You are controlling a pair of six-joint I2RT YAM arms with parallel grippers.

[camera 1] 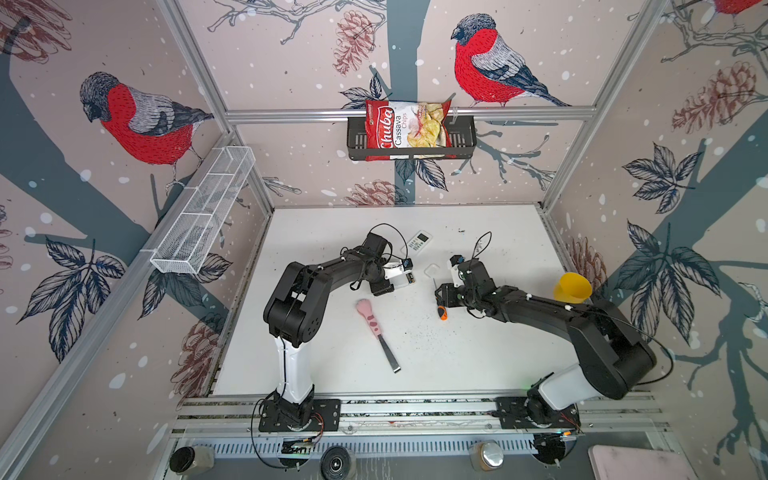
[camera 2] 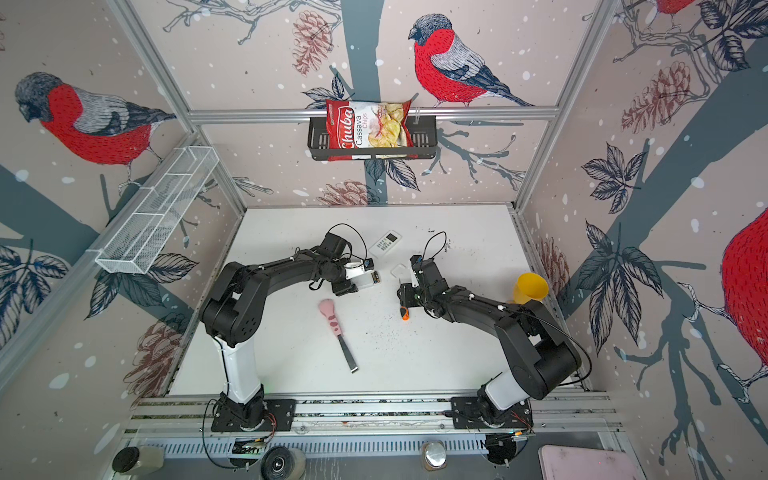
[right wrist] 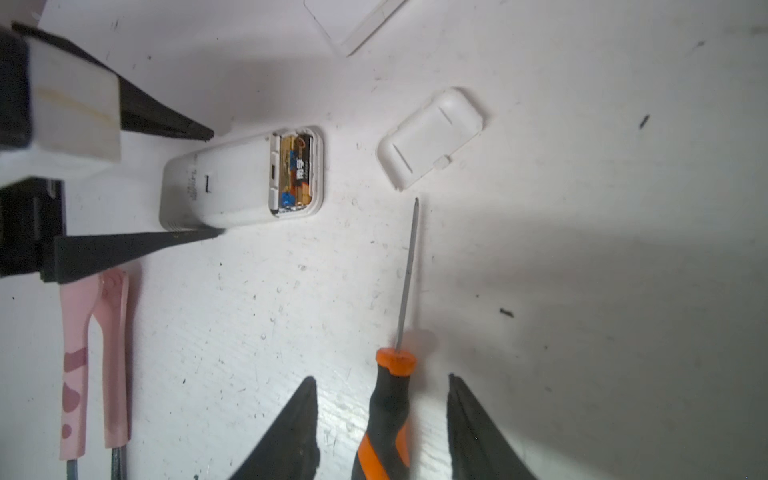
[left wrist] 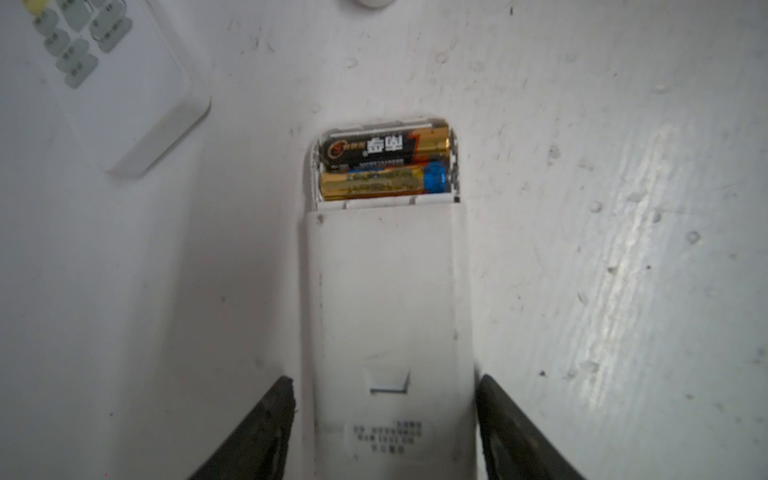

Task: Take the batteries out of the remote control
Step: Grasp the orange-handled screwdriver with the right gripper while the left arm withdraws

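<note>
- The batteries (left wrist: 384, 164) lie side by side in the open end of the white remote (left wrist: 386, 311), with their long axis across its length; this end points toward the right hand (right wrist: 380, 377)
- The left hand (left wrist: 384, 379) is apart around the remote's other end
- The right hand is apart around the screwdriver (right wrist: 388, 415), not clamped
- The batteries are glossy, one black-gold and one gold-blue; the smooth plastic cover (right wrist: 430, 137) lies on the scuffed counter (left wrist: 582, 208)

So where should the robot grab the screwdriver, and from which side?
The thick orange-and-black handle, from above at a slant. The screwdriver lies flat on the table, its shaft is thin, and the open right gripper has a finger each side of the handle.
</note>
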